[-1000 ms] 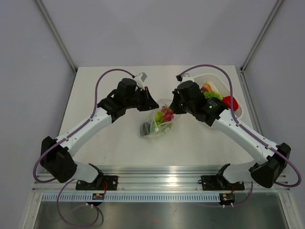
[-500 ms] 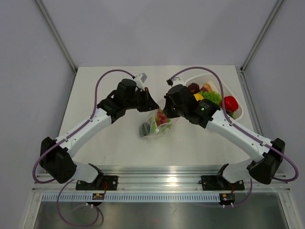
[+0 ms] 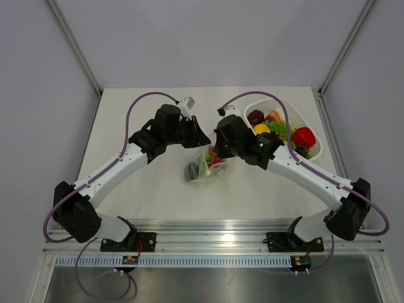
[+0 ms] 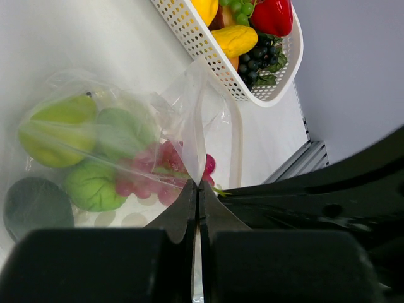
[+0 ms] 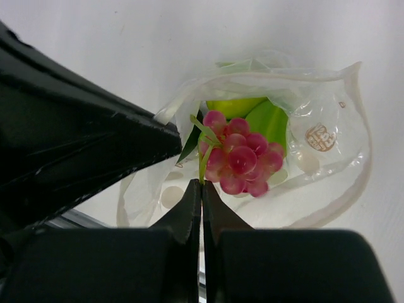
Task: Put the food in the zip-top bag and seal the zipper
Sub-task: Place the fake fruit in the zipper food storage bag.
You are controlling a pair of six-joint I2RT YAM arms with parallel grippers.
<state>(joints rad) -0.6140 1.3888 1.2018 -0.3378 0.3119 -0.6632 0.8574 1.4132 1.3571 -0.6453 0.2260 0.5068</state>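
- The zip-top bag (image 3: pixel 203 167) lies on the table (image 3: pixel 139 189) between the two arms. Its mouth points toward the grippers and its closed end is nearer the arm bases.
- The left gripper (image 4: pixel 197 192) has its jaws pressed together on a flap of the bag's clear rim. This holds that side up so the mouth gapes.
- The right gripper (image 5: pixel 201 189) also has its jaws together. They appear to pinch the green stem of a pink grape bunch (image 5: pixel 240 158).
- The bunch hangs just beyond the right fingertips, inside the loop formed by the zipper (image 5: pixel 368 158). Green fruits (image 5: pixel 243 107) sit deeper in the bag beyond it.
- Judging by this, the grapes are already at the mouth, so the next move is for the right jaws to let go while the left grip keeps the rim up.
- More food fills the white basket (image 3: pixel 314 151), on the right arm's side and nearer that arm.
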